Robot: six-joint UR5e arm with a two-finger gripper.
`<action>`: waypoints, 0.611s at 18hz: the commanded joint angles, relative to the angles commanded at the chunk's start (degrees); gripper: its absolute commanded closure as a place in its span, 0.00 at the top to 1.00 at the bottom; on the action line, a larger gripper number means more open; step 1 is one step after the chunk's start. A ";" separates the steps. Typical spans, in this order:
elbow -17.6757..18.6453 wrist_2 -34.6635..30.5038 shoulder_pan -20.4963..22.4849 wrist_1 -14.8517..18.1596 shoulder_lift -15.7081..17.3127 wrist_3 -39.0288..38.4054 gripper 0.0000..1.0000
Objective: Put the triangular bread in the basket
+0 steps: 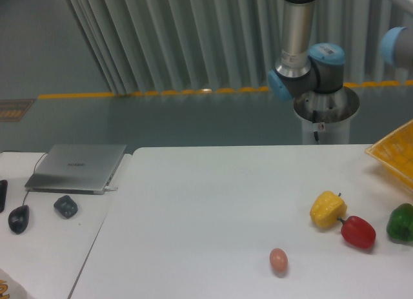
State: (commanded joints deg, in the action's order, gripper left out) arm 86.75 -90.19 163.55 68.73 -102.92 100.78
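Right now neither the triangular bread nor the end effector shows anywhere in the camera view — only the arm's shoulder and base joints appear at upper right, with a bit of another link at the edge. So whether the end effector is spread or closed, and whether it has hold of anything, I cannot tell. Where the bread is I cannot tell either; it is not on the visible part of the counter.

The basket pokes in at the right edge, only a corner of its yellow lattice wall visible, so most of it lies out of view.

As a judgement: a bread wedge of this sort is likely light and somewhat yielding, with a crust that gives decent friction, so a moderate pinch across its thicker middle should hold better than a grip at a thin corner — squeezing hard could crush or dent it.

Near the basket corner sit a green pepper, a red pepper and a yellow pepper; the red and yellow ones are just beside each other, perhaps touching. A small egg lies apart, nearer the front. None stands between the peppers' area and the basket rim as far as shows. On the lower left surface rest a laptop, a mouse and a dark lump, well apart from the work.
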 joint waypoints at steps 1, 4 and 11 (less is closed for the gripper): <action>0.09 1.23 1.32 0.00 0.00 2.03 0.00; 0.61 2.04 3.61 1.58 -0.09 5.55 0.08; 2.46 1.86 4.49 0.88 0.26 10.65 1.00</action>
State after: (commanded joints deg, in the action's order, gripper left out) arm 89.20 -88.33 168.04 69.61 -102.66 111.44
